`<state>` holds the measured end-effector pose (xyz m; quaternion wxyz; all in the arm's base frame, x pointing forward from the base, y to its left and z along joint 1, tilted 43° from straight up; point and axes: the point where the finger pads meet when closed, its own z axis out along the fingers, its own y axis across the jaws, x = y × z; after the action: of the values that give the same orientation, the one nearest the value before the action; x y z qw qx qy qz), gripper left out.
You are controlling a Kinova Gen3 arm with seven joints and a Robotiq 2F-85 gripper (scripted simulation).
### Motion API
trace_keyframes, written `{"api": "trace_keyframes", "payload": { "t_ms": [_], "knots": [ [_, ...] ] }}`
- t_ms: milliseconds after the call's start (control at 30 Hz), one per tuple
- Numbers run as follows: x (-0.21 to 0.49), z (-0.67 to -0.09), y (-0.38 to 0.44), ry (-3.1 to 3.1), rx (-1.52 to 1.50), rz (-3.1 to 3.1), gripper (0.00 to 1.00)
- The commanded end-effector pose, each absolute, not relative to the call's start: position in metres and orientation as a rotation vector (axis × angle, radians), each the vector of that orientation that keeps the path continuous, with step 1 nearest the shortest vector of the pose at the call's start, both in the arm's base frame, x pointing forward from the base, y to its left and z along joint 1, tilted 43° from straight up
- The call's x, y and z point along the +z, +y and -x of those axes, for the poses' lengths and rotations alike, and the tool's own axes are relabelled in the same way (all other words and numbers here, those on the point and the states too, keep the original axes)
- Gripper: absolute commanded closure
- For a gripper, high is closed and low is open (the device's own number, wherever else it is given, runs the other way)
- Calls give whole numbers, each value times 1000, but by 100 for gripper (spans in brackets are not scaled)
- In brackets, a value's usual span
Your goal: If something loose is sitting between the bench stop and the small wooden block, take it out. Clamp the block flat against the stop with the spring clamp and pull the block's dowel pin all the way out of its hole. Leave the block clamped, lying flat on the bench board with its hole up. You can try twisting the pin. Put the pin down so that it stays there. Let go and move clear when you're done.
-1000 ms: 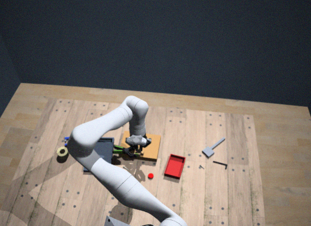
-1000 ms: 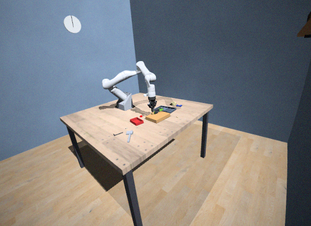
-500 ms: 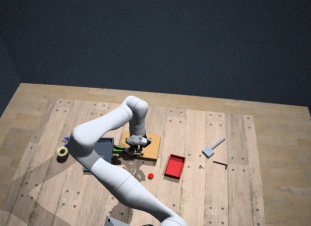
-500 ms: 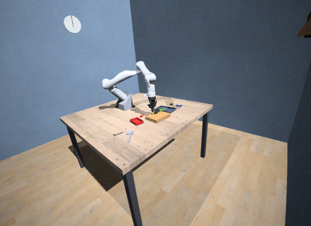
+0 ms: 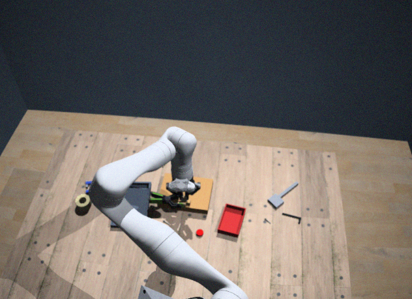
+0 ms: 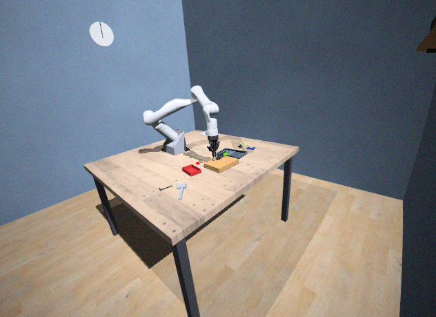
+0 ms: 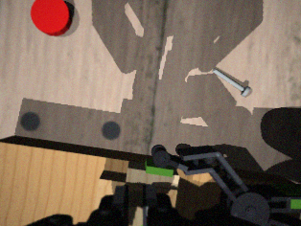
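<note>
Wooden planks dotted with dog holes make up the table [image 6: 147,173], and at its middle the gripper [image 5: 178,202] points straight down over the near edge of the orange bench board [image 5: 203,193]. Its fingers are drawn almost fully together, and only the wrist view shows what lies between them: a thin pale sliver that appears to be the dowel pin [image 7: 142,214], dim in the gripper's own shadow. Just ahead of the fingers, that same view shows the small wooden block [image 7: 136,176] on the board, with the green-padded tip of the black spring clamp [image 7: 206,168] pressed against it. From the top camera the block is hidden under the wrist and the clamp shows only as green and black handles reaching toward the dark grey tray [image 5: 141,183]. Beyond the board edge, the wrist view picks out a loose bolt [image 7: 232,82] and a red disc [image 7: 49,15] on the planks. The top view adds a red tray [image 5: 231,208], a grey hammer [image 5: 281,194], a hex key [image 5: 293,216] and a tape roll [image 5: 82,200]. Only the exterior camera shows the light blue wall and a white clock [image 6: 101,33].
</note>
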<state>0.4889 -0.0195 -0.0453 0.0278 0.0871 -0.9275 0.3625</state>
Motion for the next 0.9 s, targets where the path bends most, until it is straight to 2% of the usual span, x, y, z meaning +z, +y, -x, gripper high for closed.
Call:
{"api": "trace_keyframes", "payload": {
  "t_ms": [0, 867],
  "knots": [
    [-45, -490, -18, -2864, 1118, -276, 90],
    [-45, -490, -18, -2843, 1111, -337, 90]
  ]
}}
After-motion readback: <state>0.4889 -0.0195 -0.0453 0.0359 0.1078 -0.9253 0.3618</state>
